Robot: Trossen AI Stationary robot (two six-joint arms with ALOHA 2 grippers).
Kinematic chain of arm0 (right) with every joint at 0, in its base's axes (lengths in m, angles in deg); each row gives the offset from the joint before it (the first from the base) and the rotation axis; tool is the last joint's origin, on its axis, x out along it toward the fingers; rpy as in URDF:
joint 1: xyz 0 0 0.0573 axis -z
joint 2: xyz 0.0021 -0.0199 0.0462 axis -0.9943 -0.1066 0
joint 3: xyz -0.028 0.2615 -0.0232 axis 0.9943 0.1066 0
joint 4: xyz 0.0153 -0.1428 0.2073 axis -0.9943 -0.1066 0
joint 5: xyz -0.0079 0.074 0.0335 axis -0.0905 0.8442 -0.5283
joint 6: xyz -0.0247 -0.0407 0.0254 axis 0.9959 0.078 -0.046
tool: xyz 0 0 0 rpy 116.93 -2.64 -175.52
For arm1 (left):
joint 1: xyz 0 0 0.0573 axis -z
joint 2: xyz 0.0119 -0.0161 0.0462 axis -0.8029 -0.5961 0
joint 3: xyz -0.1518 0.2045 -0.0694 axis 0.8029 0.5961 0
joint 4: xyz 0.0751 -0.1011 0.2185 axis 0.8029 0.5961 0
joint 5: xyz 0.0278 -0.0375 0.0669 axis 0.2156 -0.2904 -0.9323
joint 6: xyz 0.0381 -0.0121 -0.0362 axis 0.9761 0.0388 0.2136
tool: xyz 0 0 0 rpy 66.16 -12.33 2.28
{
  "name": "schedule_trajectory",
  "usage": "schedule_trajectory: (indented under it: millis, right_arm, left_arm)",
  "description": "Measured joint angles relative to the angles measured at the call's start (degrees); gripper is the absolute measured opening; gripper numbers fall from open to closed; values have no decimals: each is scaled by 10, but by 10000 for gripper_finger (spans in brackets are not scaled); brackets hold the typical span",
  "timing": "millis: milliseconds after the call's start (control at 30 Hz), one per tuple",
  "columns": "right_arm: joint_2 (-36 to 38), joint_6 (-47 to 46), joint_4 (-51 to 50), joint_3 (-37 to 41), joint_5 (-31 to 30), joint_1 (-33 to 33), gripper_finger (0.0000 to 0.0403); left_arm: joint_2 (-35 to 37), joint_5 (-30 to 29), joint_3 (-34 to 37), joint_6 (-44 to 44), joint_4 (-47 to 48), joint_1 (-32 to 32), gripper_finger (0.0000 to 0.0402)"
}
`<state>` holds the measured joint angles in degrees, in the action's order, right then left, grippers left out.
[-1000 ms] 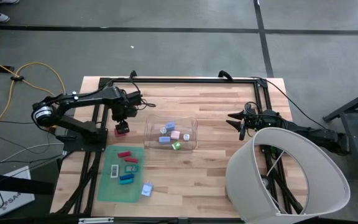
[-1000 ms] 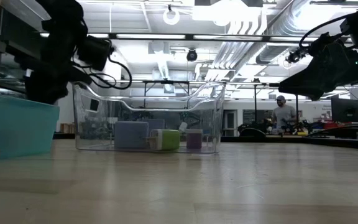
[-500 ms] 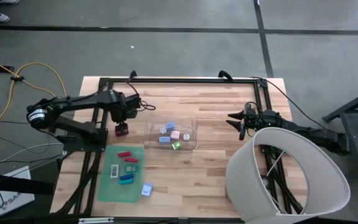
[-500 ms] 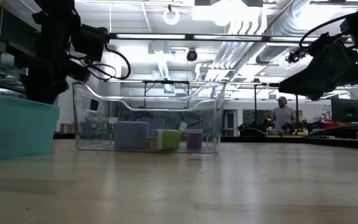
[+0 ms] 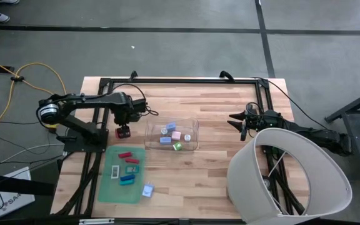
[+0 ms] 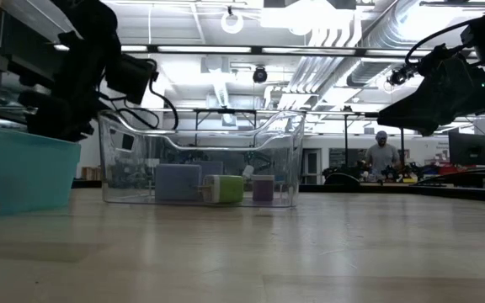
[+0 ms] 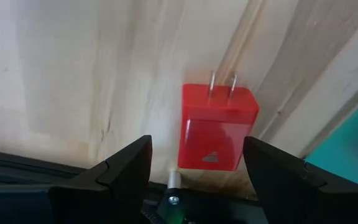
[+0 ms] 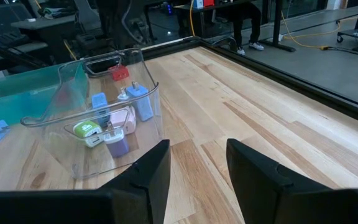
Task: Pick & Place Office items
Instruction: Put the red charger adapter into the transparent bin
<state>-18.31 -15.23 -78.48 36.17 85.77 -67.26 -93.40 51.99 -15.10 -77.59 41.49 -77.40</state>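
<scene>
Hovering over wooden table (image 5: 217,162), left gripper (image 7: 194,163) is gaping above red plug (image 7: 217,129); right gripper (image 8: 194,163) is idling, parted.

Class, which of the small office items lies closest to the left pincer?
The red plug block, lying alone on bare wood directly between the open left pincer fingers; the others sit in the clear bin or in the green tray, except a pale blue one beside the tray.

A clear bin (image 6: 200,160) sits on the wooden table (image 6: 293,252), a bit left of the middle. Inside it, small pieces stand in a row: a pale blue block (image 6: 178,183), a green and white one (image 6: 224,188) and a purple one (image 6: 263,188). A teal box (image 6: 23,175) sits at the far left. A dark arm (image 6: 91,67) hangs over the left side. Another dark arm (image 6: 449,80) hangs at the upper right. Far back in the room, a person (image 6: 383,155) stands.
</scene>
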Motion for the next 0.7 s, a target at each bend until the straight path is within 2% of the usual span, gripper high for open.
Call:
schedule_trajectory:
  millis: [533,700]
  right_arm:
    - [0,0,0,0,0,0,144]
    - [0,0,0,0,0,0,144]
  left_arm:
    - [-15,5,0,2,0,1,246]
    - [-15,30,0,11,0,2,246]
